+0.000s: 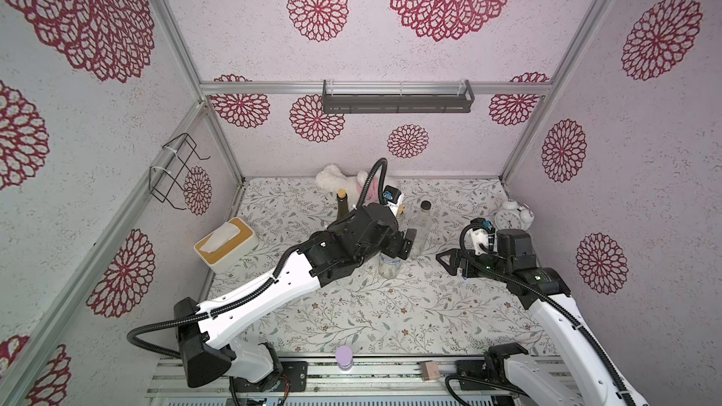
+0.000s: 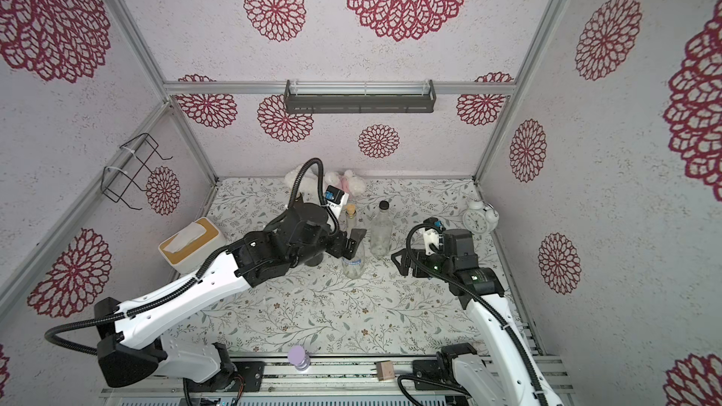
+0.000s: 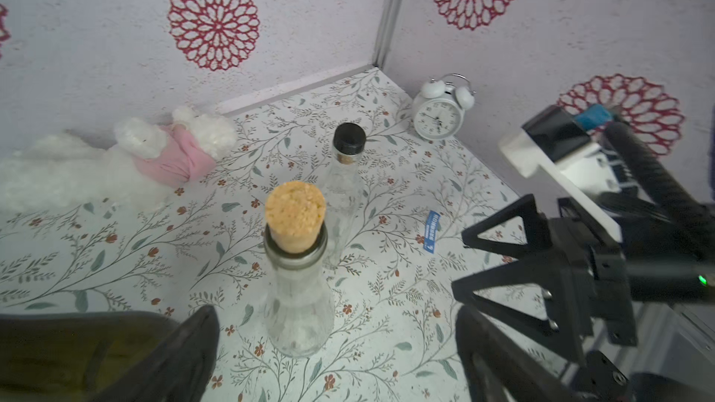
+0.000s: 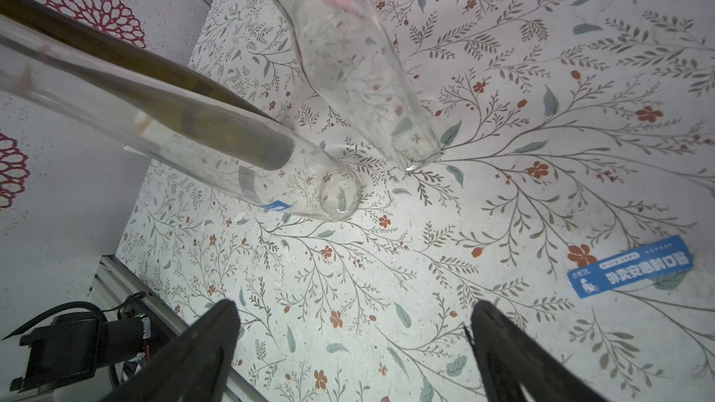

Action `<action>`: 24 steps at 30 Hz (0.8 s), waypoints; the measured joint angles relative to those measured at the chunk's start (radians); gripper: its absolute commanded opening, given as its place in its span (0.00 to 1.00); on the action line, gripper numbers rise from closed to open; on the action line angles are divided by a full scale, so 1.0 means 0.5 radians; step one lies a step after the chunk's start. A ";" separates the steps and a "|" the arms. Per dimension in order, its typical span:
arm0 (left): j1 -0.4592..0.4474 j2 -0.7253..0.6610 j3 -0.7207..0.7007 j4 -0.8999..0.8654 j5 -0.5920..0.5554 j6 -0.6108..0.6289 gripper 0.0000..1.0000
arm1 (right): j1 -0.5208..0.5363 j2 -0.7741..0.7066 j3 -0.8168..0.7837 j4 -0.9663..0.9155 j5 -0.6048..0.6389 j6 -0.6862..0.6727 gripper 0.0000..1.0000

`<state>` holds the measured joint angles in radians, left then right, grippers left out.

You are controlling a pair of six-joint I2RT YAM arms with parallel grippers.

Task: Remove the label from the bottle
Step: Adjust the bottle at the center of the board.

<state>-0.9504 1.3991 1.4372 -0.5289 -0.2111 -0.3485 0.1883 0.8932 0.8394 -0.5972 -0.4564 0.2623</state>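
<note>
Left gripper (image 1: 406,247), just right of centre in both top views, stands with its jaws wide apart over the upper part of the clear bottle (image 1: 390,265). Its wrist view shows a finger on each side of the corked neck with a gap either side, so nothing is clamped. The right gripper (image 4: 354,305), further right in the top views, is likewise spread and empty, well above the table. A separate blue sticker (image 4: 630,266) lies flat on the table near the right gripper, apart from the bottle, and the peel is still to be done. A small blue patch (image 4: 276,206) shows on the glass near the base; it is the label, still on the bottle. The step in hand seems to be moving in to grasp the corked bottle. An empty, tall, narrow bottle will likely tip at a light knock, so the left gripper should move straight in around the neck with its jaws wide, not sweep sideways toward the black-capped bottle (image 1: 422,228) just to the upper right.
</note>
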 measured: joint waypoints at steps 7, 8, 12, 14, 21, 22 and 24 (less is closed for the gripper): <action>0.242 -0.079 -0.147 0.045 0.533 0.203 0.97 | -0.003 0.042 0.098 -0.006 -0.073 0.005 0.96; 0.256 -0.076 -0.151 0.046 0.586 0.236 0.98 | -0.003 0.044 0.098 -0.008 -0.076 0.007 0.96; 0.310 -0.034 -0.149 0.082 0.781 0.326 0.99 | -0.004 0.069 0.097 -0.029 -0.052 0.024 0.96; 0.327 0.008 -0.145 0.087 0.849 0.357 0.99 | -0.005 0.082 0.098 -0.076 -0.014 0.034 0.96; 0.339 0.110 -0.111 0.098 0.922 0.382 0.98 | -0.005 -0.045 0.007 -0.140 0.089 0.114 0.97; 0.340 0.114 -0.110 0.093 0.913 0.388 0.98 | -0.005 -0.086 -0.026 -0.133 0.090 0.133 0.97; 0.344 0.157 -0.038 0.013 0.891 0.415 0.97 | -0.005 -0.120 -0.051 -0.130 0.090 0.167 0.97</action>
<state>-0.7784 1.4776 1.4181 -0.5224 0.2344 -0.1410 0.1860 0.8333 0.8139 -0.6621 -0.4114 0.3458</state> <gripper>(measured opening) 0.976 0.969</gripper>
